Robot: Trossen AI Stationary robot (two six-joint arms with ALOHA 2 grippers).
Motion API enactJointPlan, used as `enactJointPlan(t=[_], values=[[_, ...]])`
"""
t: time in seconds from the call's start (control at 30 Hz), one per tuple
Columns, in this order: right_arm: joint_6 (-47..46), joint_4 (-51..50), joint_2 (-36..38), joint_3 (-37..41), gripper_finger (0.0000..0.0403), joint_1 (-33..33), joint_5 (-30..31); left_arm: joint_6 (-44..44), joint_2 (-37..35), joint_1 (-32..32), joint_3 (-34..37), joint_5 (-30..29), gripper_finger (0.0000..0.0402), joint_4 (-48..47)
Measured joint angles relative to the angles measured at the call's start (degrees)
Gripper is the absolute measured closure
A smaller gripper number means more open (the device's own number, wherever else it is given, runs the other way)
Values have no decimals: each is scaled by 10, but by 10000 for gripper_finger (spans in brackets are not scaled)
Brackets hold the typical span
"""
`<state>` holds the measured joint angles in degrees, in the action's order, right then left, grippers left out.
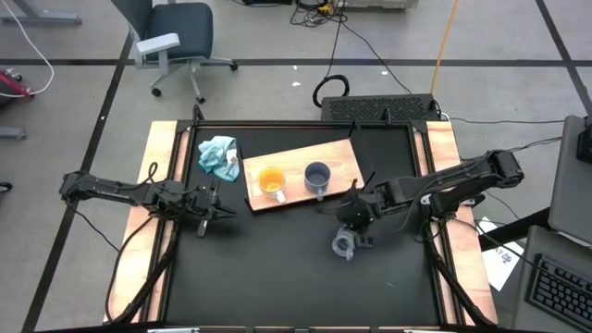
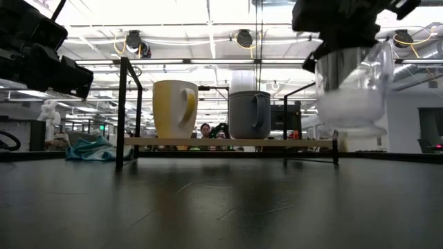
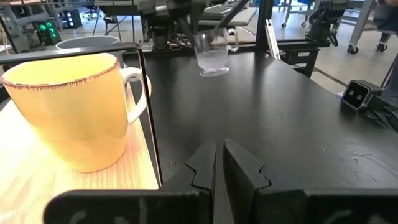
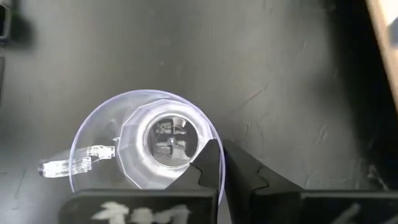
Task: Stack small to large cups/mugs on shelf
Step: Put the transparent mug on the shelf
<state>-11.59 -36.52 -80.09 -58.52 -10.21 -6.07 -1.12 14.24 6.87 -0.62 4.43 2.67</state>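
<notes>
An orange mug (image 1: 271, 182) and a grey-blue mug (image 1: 317, 177) stand upright side by side on the light-wood shelf (image 1: 342, 153), the grey-blue one to the right. Both also show in the low view, the orange mug (image 2: 174, 108) and the grey-blue mug (image 2: 249, 114). My right gripper (image 1: 352, 225) is shut on the clear glass cup (image 1: 344, 244) over the black table, just in front of the shelf's right half. My left gripper (image 1: 211, 211) is shut and empty, low over the table left of the shelf, next to the orange mug (image 3: 74, 112). My right gripper holds the glass cup's rim (image 4: 216, 144) on the side opposite its handle (image 4: 65, 165). One finger (image 4: 207, 167) is inside the cup and one is outside. The fingers come from above, pointing down. The cup (image 2: 349, 90) hangs upright below them, clear of the table.
A light-blue cloth (image 1: 218, 155) lies at the shelf's left end. The shelf stands on a thin black frame with posts (image 2: 124, 111). Pale wooden rails (image 1: 159, 176) run along both table sides. A small grey camera block (image 3: 359, 94) sits on the table.
</notes>
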Motion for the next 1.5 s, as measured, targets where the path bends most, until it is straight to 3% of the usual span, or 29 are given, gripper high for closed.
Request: enactJointPlan(t=[0.5, 1.07, 1.5], values=[[35, 11, 116, 0, 403, 27, 4, -1, 0, 0, 0, -4, 369, 1], [54, 16, 134, 0, 403, 27, 19, -1, 0, 0, 0, -5, 369, -7], [67, -3, 177, 0, 403, 88, 33, -1, 0, 0, 0, -5, 369, -10]])
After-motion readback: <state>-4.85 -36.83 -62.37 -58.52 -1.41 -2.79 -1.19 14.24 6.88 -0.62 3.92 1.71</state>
